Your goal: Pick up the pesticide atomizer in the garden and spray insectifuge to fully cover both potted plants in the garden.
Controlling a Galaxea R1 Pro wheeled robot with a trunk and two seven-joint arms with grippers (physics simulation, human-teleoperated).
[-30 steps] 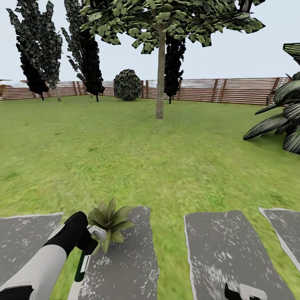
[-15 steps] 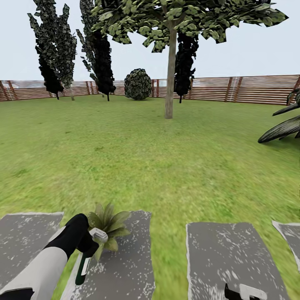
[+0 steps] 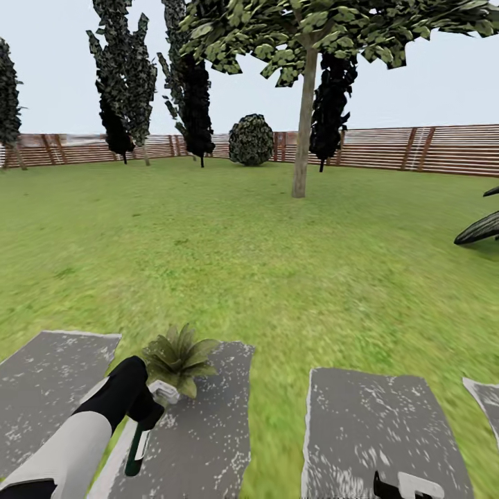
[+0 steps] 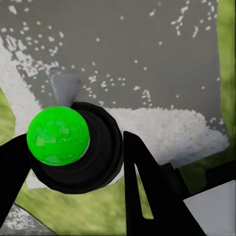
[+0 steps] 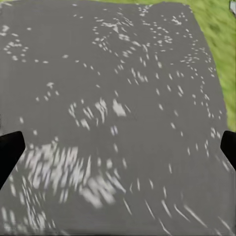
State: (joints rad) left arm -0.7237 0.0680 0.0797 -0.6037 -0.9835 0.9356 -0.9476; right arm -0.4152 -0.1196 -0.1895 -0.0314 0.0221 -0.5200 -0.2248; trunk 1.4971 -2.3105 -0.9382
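Observation:
In the head view my left gripper (image 3: 147,410) is shut on the pesticide atomizer (image 3: 137,445). It is a slim dark green bottle with a white strip, hanging tilted with its pale grey head uppermost. Its head sits just in front of a potted plant (image 3: 179,355), a low green rosette at the far end of a grey stepping stone (image 3: 201,430). The left wrist view shows the atomizer (image 4: 73,147) end-on, with a bright green top, between my black fingers (image 4: 145,187). My right gripper (image 3: 405,486) stays low at the bottom edge. In its wrist view the right gripper (image 5: 118,147) is open over grey stone.
More stepping stones (image 3: 367,430) lie in a row across the near lawn of the garden. A tree trunk (image 3: 303,138), a round bush (image 3: 251,140) and tall dark trees stand before the brown slatted fence (image 3: 443,149). Dark striped leaves (image 3: 482,227) reach in from the right.
The camera has turned left, so trees, fence and stones have slid right in the picture. The potted plant now sits slightly farther beyond the atomizer's head. Both grippers keep their hold and pose.

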